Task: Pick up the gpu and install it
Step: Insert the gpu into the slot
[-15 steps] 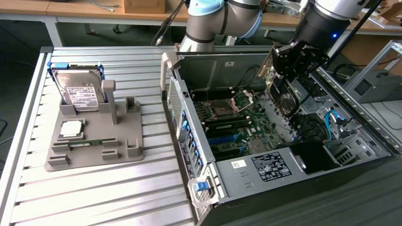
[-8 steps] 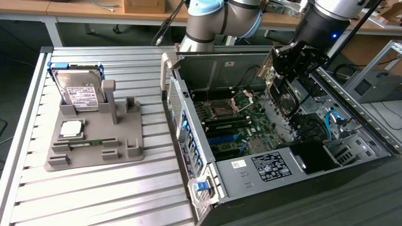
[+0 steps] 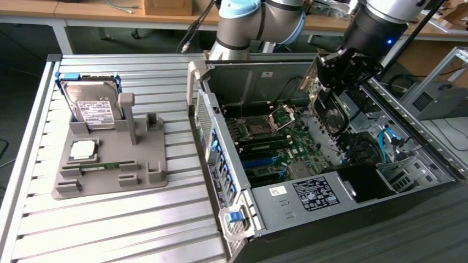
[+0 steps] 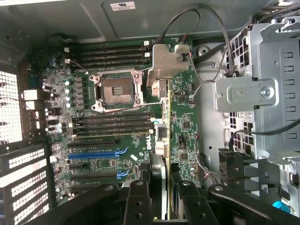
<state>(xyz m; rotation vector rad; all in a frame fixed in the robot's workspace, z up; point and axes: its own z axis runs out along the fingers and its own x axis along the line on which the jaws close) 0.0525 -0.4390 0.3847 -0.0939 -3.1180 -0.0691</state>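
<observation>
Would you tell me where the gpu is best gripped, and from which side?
Along its upper long edge, from above, fingers on the two flat faces. The thin gpu hangs edge-down over the motherboard, so its lower edge and silver bracket are free.

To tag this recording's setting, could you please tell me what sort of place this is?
Probably a robotics lab bench for computer assembly: a robot arm's gripper holds a gpu over an open computer case, which stands on a slatted metal table, with desks behind.
</observation>
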